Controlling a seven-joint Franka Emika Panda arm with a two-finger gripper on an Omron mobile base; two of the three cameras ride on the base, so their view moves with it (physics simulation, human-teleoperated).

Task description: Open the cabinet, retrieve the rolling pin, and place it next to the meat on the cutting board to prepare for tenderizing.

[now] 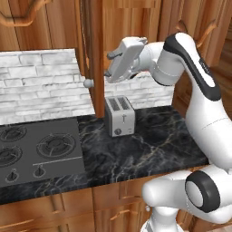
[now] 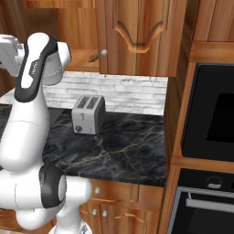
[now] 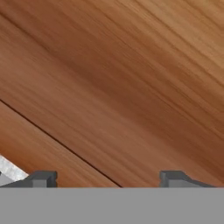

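Spread, empty fingers face the cabinet door's wood, close up.

Tall reddish-brown wooden cabinet: smooth, satin, visible grain, small round polished metal knob. Black marble-look countertop: glossy, pale veining. White brick backsplash: rough, matt. Silver two-slot toaster: brushed metal.

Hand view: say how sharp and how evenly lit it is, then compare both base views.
Hand view: soft, blurred wood grain of the cabinet up close, evenly lit, no glare. Left base view: sharper, with a pale sheen on the counter. Right base view: crisp toaster, cabinet interior shaded.
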